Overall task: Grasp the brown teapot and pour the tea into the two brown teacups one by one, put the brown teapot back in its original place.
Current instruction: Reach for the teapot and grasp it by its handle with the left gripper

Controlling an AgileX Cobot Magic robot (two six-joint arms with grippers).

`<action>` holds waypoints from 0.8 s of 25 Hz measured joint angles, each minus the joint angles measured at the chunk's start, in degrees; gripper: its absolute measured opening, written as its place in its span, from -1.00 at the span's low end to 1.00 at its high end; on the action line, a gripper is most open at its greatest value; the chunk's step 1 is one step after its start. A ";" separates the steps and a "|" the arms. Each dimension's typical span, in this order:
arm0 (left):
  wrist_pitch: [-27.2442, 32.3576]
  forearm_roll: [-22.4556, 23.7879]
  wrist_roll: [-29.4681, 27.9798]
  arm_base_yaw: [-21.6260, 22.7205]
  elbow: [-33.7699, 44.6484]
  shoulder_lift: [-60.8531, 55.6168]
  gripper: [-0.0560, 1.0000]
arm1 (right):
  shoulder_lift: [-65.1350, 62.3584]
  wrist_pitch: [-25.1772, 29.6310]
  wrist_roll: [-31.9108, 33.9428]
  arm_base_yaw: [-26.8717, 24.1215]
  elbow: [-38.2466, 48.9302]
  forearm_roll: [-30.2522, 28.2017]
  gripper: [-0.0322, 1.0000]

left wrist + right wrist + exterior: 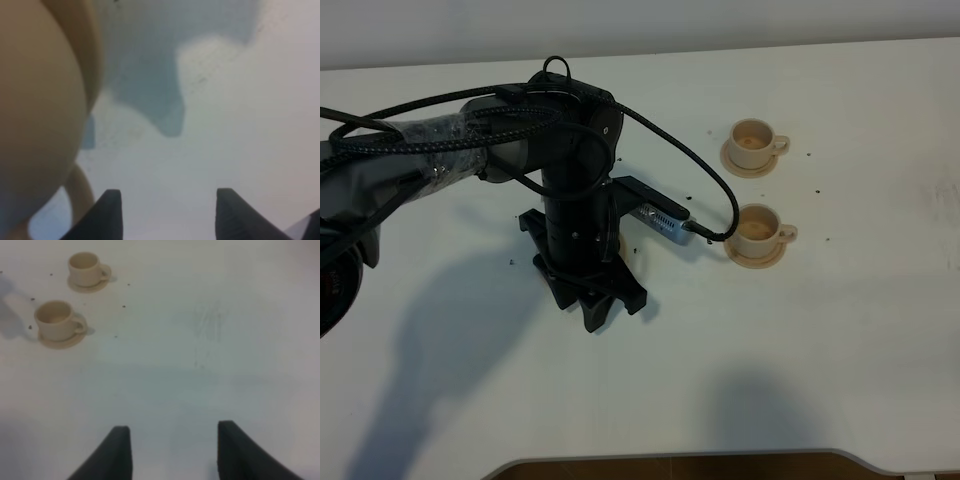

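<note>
The brown teapot (35,100) fills one side of the left wrist view as a big blurred tan body with a curved loop (82,195) below it. My left gripper (167,215) stands open right beside it, with only bare table between the fingers. From above, the left arm and gripper (595,295) hide the teapot except for a tan sliver (620,243). The original place cannot be made out. The two brown teacups (755,143) (757,232) sit on their saucers to the right. My right gripper (170,455) is open over bare table, away from the cups (85,270) (55,320).
A black cable (700,170) loops from the left arm toward the nearer teacup. Small dark specks (817,190) are scattered on the white table (820,350) around the cups. The table's front edge (680,462) runs along the bottom.
</note>
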 joint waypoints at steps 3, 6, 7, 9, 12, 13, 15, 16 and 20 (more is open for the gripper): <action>0.00 1.89 -0.43 0.00 0.00 0.00 -0.07 | 0.00 0.00 0.00 0.00 0.00 0.00 -0.13; 0.00 2.99 -1.15 0.00 0.00 0.00 -0.07 | 0.00 0.00 0.00 0.00 0.00 0.00 -0.13; 0.00 2.86 -1.22 0.01 0.00 0.00 -0.07 | 0.00 0.00 0.00 0.00 0.00 0.00 -0.13; 0.04 0.54 -1.29 0.01 0.00 -0.20 -0.07 | 0.00 0.00 0.00 0.00 0.00 0.00 -0.13; 0.04 -4.72 -1.29 0.01 0.00 -1.41 -0.07 | 0.00 0.00 0.00 0.00 0.00 0.00 -0.13; 0.04 -5.64 -1.34 0.01 0.00 -2.36 -0.07 | 0.00 0.00 0.00 0.00 0.00 0.00 -0.13; 0.04 -6.12 -1.68 0.01 0.10 -4.78 -0.07 | 0.00 0.00 0.00 0.00 0.00 0.00 -0.13; 0.04 -6.12 -2.09 0.01 0.45 -6.48 -0.07 | 0.00 0.00 0.00 0.00 0.00 0.00 -0.13; 0.04 -4.73 -5.42 1.08 3.30 -12.78 -0.07 | 0.00 0.00 0.00 0.00 0.00 0.00 -0.13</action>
